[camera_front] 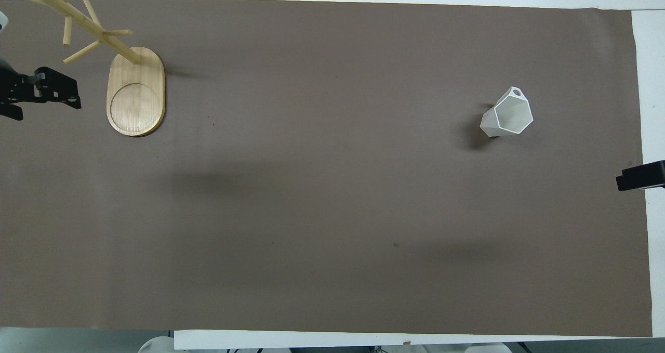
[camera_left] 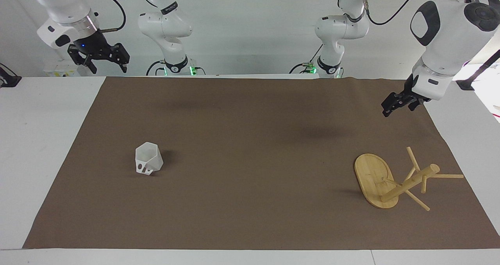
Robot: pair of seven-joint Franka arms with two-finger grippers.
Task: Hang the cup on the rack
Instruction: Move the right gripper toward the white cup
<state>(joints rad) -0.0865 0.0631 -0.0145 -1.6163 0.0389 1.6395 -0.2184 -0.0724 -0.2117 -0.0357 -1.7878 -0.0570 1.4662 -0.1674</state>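
A small white cup (camera_left: 148, 159) with flat, angular sides stands upright on a brown mat (camera_left: 250, 202) that covers most of the counter (camera_left: 47, 148). The cup sits toward the right arm's end of the counter, mouth up and narrowing toward its base, with a small angular handle on the side turned away from the robots. Well apart from it, toward the left arm's end, stands the rack (camera_left: 394, 183), a pale bamboo mug tree with a flat oval base, one thick central post and several thin pegs angled outward; it is much bigger than the cup. The right gripper (camera_left: 102, 60) hangs high over the counter's edge at its own end, its fingers spread open and empty. The left gripper (camera_left: 400, 103) hovers above the mat's corner at its own end, over a spot nearer the robots than the rack; its fingers are open. Neither gripper touches anything. The cup looks light, stiff and thin-walled, probably plastic, with a matte surface that should not be very slippery. A likely sound hold pinches the rim wall across two flat faces, leaving the handle free to slip over a peg.
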